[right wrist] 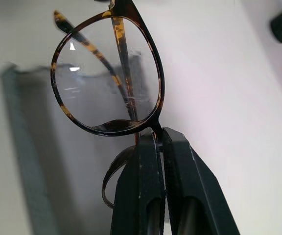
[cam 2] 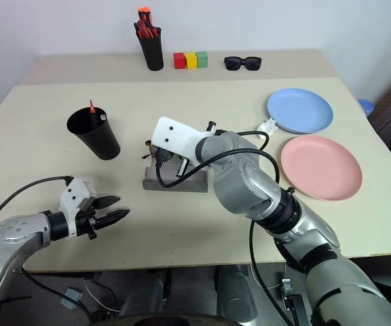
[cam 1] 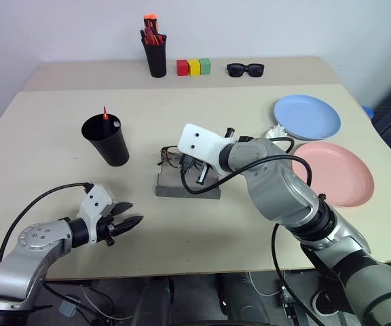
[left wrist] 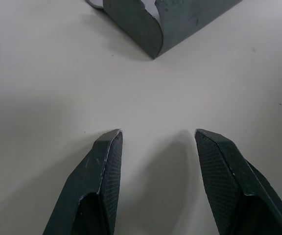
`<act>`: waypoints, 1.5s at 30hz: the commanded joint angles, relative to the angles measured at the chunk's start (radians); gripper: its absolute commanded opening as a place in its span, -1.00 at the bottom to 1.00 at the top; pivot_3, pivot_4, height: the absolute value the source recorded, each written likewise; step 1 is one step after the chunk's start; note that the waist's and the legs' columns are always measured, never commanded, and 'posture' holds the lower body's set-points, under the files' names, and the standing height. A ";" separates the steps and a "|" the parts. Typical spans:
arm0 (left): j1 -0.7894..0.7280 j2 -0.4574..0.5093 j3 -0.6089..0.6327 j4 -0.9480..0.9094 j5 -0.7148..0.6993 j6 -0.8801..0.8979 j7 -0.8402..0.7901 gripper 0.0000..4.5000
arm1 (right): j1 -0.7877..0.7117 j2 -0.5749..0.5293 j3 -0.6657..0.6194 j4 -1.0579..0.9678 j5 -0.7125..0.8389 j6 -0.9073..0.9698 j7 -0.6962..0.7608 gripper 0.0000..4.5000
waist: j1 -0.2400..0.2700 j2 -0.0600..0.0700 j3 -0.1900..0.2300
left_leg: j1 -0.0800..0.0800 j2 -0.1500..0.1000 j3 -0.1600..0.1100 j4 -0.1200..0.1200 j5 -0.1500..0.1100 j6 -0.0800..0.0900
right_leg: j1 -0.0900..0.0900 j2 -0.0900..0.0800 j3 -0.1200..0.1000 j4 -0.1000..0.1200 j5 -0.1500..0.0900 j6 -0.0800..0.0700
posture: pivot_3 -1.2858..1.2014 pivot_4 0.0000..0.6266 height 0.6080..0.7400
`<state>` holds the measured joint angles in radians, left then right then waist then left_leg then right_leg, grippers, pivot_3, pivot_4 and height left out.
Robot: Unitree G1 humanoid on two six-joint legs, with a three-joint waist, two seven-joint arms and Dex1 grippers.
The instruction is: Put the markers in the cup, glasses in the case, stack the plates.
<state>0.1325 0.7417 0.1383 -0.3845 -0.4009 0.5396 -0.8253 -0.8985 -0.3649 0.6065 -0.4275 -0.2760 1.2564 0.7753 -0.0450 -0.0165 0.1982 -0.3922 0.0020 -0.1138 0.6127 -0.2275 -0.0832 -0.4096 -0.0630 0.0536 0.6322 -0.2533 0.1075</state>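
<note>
Glasses (right wrist: 106, 78) pinched in right jaws, above case (cam 1: 182, 187)

Bare table (cam 1: 46, 136) lies open on the near left; the right arm (cam 1: 277, 183) blocks the case (cam 1: 182, 185) from the right.

A plain test room or lab: a bare beige worktop (cam 1: 60, 129) against a blank white wall (cam 1: 60, 27). Loose props sit along its far edge at twelve o'clock: a pen holder (cam 1: 156, 56), three coloured blocks (cam 1: 193, 66) and black sunglasses (cam 1: 245, 69).
</note>
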 commanded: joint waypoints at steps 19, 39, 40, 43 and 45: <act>0.007 0.010 0.018 -0.004 0.000 -0.017 0.001 0.06 | 0.027 -0.075 -0.061 -0.112 0.198 0.054 -0.075 0.29 | -0.001 0.000 0.000 | 0.000 0.000 0.000 0.000 0.000 0.000 | 0.000 0.000 0.000 0.000 0.000 0.000 | 0.03 -0.52 1.00; -0.905 -0.257 -0.295 0.416 0.056 0.120 0.090 -0.99 | 0.603 -0.245 -0.647 -0.233 0.630 -0.493 0.091 0.31 | 0.013 -0.003 0.000 | 0.000 0.000 0.000 0.001 0.000 0.000 | 0.003 0.001 -0.001 -0.002 0.002 0.005 | 0.03 -0.52 1.00; -0.960 -0.276 -0.341 0.508 0.106 0.089 0.079 -0.99 | 0.641 -0.238 -0.679 -0.243 0.649 -0.481 0.072 0.31 | 0.016 -0.003 0.000 | -0.001 0.000 -0.001 0.001 0.000 0.000 | 0.003 0.001 -0.001 -0.002 0.002 0.006 | 0.03 -0.52 1.00; -1.081 -0.321 -0.429 0.744 0.202 0.022 0.030 -0.99 | 0.733 -0.216 -0.742 -0.271 0.688 -0.464 0.015 0.31 | 0.024 -0.003 0.000 | -0.001 -0.001 -0.001 0.001 0.000 0.000 | 0.003 0.001 -0.002 -0.002 0.002 0.006 | 0.03 -0.52 1.00; -1.131 -0.342 -0.445 0.866 0.232 -0.024 -0.009 -0.99 | 0.777 -0.219 -0.744 -0.289 0.691 -0.477 -0.006 0.31 | 0.020 -0.003 0.000 | -0.001 -0.001 0.000 0.001 0.000 0.000 | 0.002 0.001 -0.001 -0.002 0.002 0.006 | 0.03 -0.52 1.00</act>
<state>-0.9681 0.4043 -0.2966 0.4136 -0.2022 0.5618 -0.8023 -0.1271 -0.5860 -0.1094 -0.6570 0.3932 0.7949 0.7881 -0.0255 -0.0191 0.1985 -0.3933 0.0012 -0.1140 0.6135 -0.2276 -0.0829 -0.4075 -0.0622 0.0529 0.6299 -0.2514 0.1134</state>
